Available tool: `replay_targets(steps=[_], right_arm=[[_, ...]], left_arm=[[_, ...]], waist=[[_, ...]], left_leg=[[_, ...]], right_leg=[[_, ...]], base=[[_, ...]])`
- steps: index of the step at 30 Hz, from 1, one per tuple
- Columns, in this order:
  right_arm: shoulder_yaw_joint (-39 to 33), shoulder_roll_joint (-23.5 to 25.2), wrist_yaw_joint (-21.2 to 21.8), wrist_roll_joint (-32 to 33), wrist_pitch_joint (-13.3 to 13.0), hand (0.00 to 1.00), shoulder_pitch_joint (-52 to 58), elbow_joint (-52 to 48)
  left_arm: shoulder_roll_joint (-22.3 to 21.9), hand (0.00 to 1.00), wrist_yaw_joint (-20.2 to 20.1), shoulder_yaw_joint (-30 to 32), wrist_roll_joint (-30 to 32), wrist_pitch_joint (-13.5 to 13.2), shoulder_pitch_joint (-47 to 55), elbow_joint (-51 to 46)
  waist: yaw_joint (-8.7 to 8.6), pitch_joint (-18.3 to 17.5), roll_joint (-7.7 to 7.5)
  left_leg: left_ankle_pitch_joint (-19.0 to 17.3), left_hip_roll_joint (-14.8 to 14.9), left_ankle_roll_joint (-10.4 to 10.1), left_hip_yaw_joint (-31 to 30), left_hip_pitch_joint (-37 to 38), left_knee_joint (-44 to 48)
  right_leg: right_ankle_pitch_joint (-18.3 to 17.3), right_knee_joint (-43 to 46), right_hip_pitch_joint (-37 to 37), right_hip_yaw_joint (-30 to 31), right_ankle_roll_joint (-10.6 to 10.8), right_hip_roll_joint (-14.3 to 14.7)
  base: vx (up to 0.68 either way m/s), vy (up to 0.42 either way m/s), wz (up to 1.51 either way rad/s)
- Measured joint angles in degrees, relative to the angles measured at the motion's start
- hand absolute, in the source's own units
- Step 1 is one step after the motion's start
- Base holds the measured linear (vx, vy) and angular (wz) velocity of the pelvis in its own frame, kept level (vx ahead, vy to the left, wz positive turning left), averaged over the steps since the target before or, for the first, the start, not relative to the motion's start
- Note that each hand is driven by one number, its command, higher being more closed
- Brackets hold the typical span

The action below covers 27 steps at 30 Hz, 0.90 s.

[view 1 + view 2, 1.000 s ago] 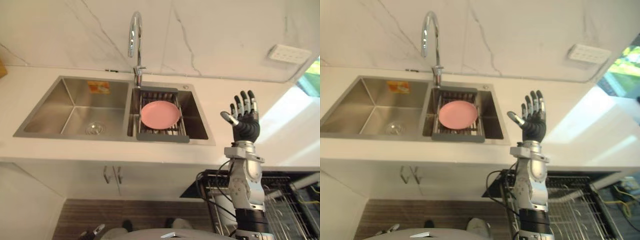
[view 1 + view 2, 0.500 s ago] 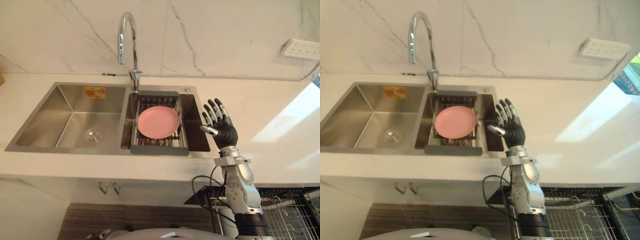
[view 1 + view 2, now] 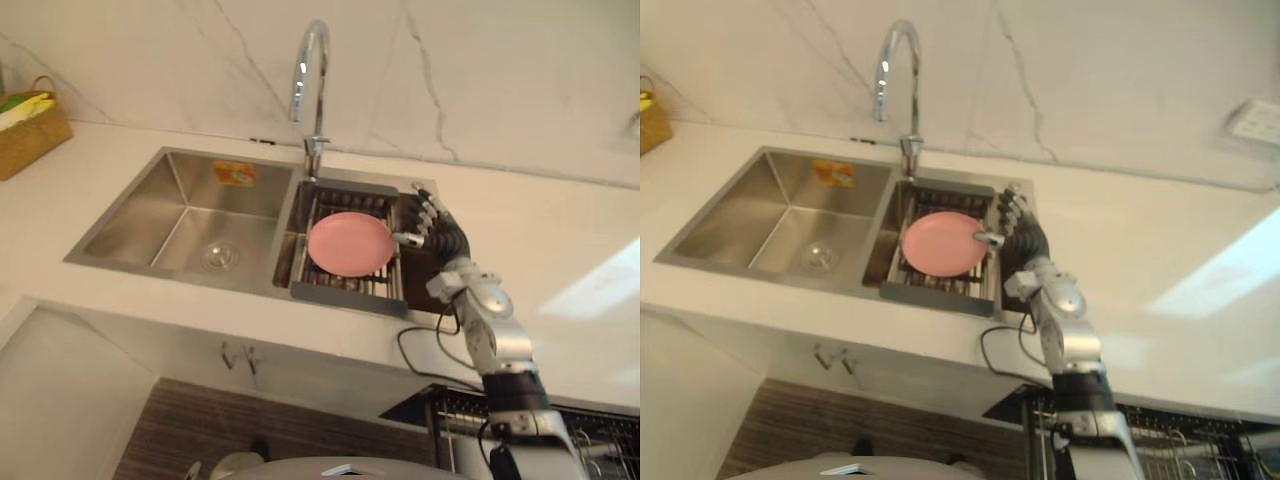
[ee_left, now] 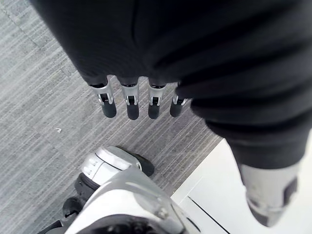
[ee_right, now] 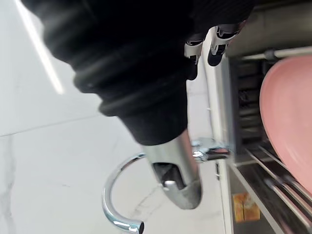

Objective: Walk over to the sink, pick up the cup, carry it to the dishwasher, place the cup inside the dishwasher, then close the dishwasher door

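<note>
The right hand [image 3: 443, 238] is held open and wide, its fingers [image 3: 428, 207] straight and fanned and the thumb stretched sideways. Nothing is held in it. It is poised over the right-hand basin of the sink [image 3: 180, 215]. A pink plate [image 3: 350, 244] lies just off the thumb tip, resting on a grey drain rack [image 3: 345, 292]. Whether thumb and plate rim touch cannot be told. The chrome faucet [image 3: 312, 80] stands beyond the thumb side of the hand. A wicker basket [image 3: 30, 130] sits well apart on the white counter [image 3: 560, 260], past the far end of the sink. The dishwasher's wire rack [image 3: 1180, 440] is seen below, by the forearm. The cup's place cannot be told.

The left hand [image 4: 131, 103] is hung with straight, relaxed fingers over the grey floor [image 4: 39, 107], empty.

Half a second ago the right hand was held at the sink's right rim, clear of the plate. It has since been brought in beside the plate. The head camera has also swung, so the basket is now included.
</note>
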Motion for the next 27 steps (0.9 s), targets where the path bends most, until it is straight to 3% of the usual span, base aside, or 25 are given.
replay_targets(steps=[3, 8, 11, 21, 27], right_arm=[[1.60, -0.31, -0.62, -6.30, 0.01, 0.00, -0.22, 0.11], [5.67, -0.51, -0.72, -27.29, -0.18, 0.00, -2.25, 4.65], [9.06, -1.41, -0.57, -35.25, -0.34, 0.00, -4.99, 8.30], [17.48, -0.97, -1.98, -50.80, -3.63, 0.00, -6.43, 16.34], [18.73, -0.98, -3.18, -58.16, -7.91, 0.00, -6.46, 18.37]], left_arm=[[0.19, 0.00, -0.59, 0.03, -3.22, 0.00, -0.29, -0.03], [0.08, 0.00, -0.45, 0.62, -3.46, 0.09, -2.09, -0.21], [0.04, 0.00, -0.39, 1.16, -3.47, 1.05, -2.13, -0.21], [0.18, 0.00, -0.49, 1.16, -2.91, 1.97, -2.05, -0.32], [0.29, 0.00, -0.28, 0.76, -1.25, 2.17, -1.83, -1.36]], waist=[[-0.08, -0.33, -0.06], [-0.47, -0.59, -0.16], [-0.32, -0.63, -0.25], [1.40, -0.51, -0.74], [1.36, -0.41, -0.93]], left_leg=[[-0.30, 0.56, -0.24, 1.75, 0.06, 0.01], [-0.25, 1.10, -0.16, 2.10, 0.23, 0.02], [-0.21, 1.11, -0.20, 1.09, 0.17, 0.02], [0.37, 0.66, 0.01, -1.00, 0.15, 0.00], [0.46, 0.25, -0.28, -2.13, 0.13, -0.32]], right_leg=[[0.75, -0.58, -0.88, 1.45, -0.52, 0.48], [0.80, -0.37, -0.93, 1.14, -0.58, 0.97], [0.80, -0.37, -0.62, -0.15, -0.57, 1.00], [0.75, -0.50, 0.53, -2.38, -0.51, 0.54], [0.43, -0.73, 1.07, -3.30, -0.17, 0.16]], base=[[0.03, -0.020, -0.36], [0.02, -0.015, -0.07], [0.01, -0.014, 0.13], [-0.02, 0.004, 0.13], [-0.03, 0.014, 0.09]])
